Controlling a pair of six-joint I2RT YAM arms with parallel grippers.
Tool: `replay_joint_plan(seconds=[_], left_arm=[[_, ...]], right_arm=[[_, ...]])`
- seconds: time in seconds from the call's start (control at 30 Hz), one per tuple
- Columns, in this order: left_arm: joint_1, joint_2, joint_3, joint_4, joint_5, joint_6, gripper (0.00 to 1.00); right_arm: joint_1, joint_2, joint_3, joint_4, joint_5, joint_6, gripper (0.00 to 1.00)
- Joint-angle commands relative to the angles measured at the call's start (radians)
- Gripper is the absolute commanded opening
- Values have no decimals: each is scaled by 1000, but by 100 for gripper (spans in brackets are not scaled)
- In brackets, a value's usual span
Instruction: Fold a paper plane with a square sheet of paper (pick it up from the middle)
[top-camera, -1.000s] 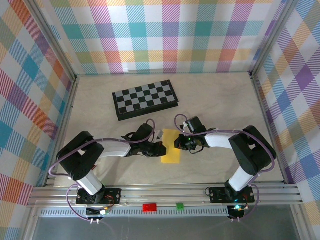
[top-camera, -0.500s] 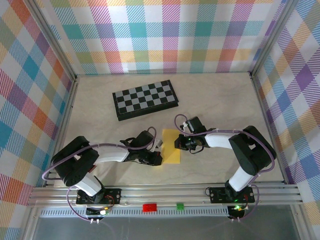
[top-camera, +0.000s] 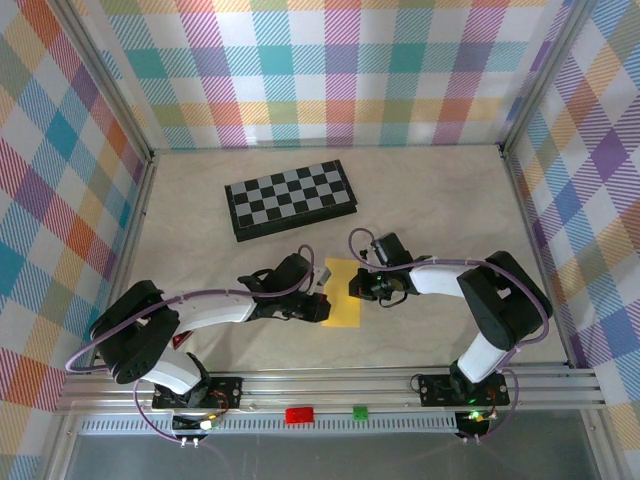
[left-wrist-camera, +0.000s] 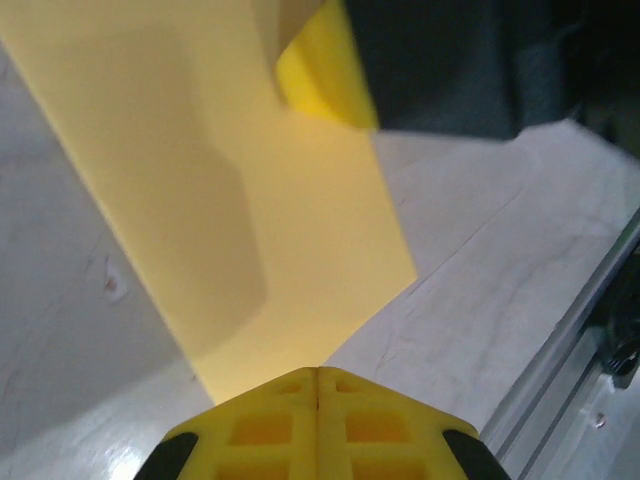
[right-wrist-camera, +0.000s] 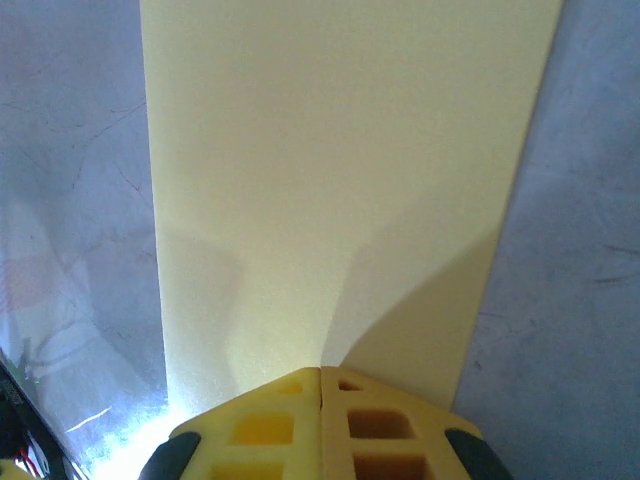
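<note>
Sheet (top-camera: 343, 296) lay flat on the bench (top-camera: 450, 200), near the middle, between both arms. It showed as a narrow yellow oblong, seemingly halved lengthwise, with no nose folds yet.

Left fingers (left-wrist-camera: 280, 432) were clenched and empty, tips at its left edge. Right fingers (right-wrist-camera: 270, 430) were clenched and empty, tips over its right edge.

Judged step: pressing the centre crease flat. The next move likely calls for lifting one corner without dragging the strip.
</note>
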Motion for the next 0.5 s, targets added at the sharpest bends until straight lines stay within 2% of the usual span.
replay_joint_plan(seconds=[0.0, 0.2, 0.47], left_arm=[[-6, 63, 49, 57, 26, -21, 3], [-6, 158, 28, 67, 51, -38, 3], [-8, 89, -128, 55, 73, -30, 4]], right_arm=[[-7, 40, -16, -102, 93, -8, 0], [-7, 39, -16, -102, 86, -11, 0], [-8, 32, 21, -118, 66, -64, 0]])
